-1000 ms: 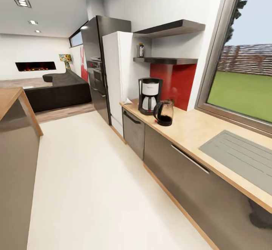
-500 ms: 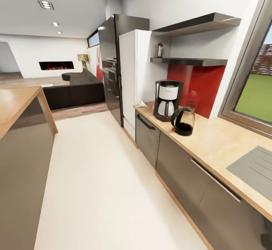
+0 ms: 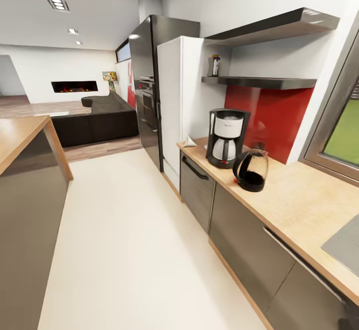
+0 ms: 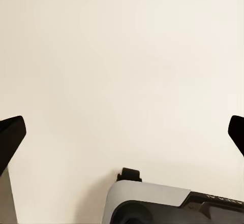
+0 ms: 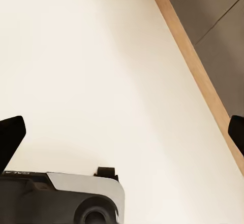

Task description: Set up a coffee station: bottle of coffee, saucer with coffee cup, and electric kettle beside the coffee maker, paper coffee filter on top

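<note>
The black coffee maker (image 3: 227,138) stands on the wooden countertop (image 3: 294,198) near the red backsplash. Just in front of it sits the dark glass electric kettle (image 3: 252,170). A white paper coffee filter (image 3: 189,142) lies at the counter's far end by the fridge. The bottle of coffee (image 3: 214,65) stands at the left end of the lower black kitchen shelf (image 3: 262,82). The saucer and coffee cup are barely in view. My left gripper (image 4: 122,135) and right gripper (image 5: 123,135) both hang open over pale floor, holding nothing.
A white fridge (image 3: 174,100) and a black oven tower (image 3: 147,95) close off the counter's far end. A wood-topped island (image 3: 20,140) stands at the left, with a wide strip of floor between. A grey drainboard (image 3: 346,245) lies at the right edge. The cabinet plinth (image 5: 198,66) runs beside my right gripper.
The head camera has moved forward and turned, so the counter, coffee maker and kettle sit larger and further right in the picture. Nothing on the counter has itself moved.
</note>
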Available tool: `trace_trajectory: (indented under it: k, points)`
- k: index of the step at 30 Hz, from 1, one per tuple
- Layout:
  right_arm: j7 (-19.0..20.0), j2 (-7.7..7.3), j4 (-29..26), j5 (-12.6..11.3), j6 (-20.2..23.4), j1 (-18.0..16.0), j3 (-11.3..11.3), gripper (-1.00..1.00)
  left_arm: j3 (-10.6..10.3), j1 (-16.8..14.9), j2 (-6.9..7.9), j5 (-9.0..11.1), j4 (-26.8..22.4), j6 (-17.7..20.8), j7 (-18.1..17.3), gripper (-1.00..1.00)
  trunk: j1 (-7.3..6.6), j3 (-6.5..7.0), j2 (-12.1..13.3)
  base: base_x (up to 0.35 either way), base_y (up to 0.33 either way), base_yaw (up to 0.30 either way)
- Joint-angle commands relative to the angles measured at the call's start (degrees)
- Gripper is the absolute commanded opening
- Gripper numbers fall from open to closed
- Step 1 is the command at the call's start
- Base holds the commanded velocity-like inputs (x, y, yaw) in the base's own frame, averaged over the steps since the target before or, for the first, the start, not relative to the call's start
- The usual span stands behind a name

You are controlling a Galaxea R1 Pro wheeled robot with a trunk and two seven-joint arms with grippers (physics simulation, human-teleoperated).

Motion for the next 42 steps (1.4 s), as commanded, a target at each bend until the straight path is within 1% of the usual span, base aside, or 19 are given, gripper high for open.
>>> trace_trajectory:
  k: [1,25,36,42]
  points:
    - [0.0,-0.02,0.0,0.3,-0.1,0.0,0.0,1.00,0.1,0.0,-0.01,0.0,0.1,-0.2,0.0,1.00,0.07,-0.11,-0.1,0.338,0.100,0.000]
    - [-0.1,-0.02,0.0,0.2,-0.1,0.0,-0.1,1.00,0.1,0.0,-0.01,0.0,0.1,-0.2,0.0,1.00,0.07,-0.11,-0.1,0.337,0.123,0.000]
    - [-0.1,-0.02,0.0,0.2,-0.1,0.0,-0.1,1.00,0.1,0.0,-0.01,0.1,0.1,-0.2,0.0,1.00,0.07,0.60,-0.1,0.337,0.125,0.000]
    - [-0.1,-0.02,0.0,0.2,-0.1,0.0,-0.1,1.00,0.1,0.0,-0.01,0.1,0.1,-0.3,0.0,1.00,0.07,0.73,-0.1,0.337,0.124,0.000]
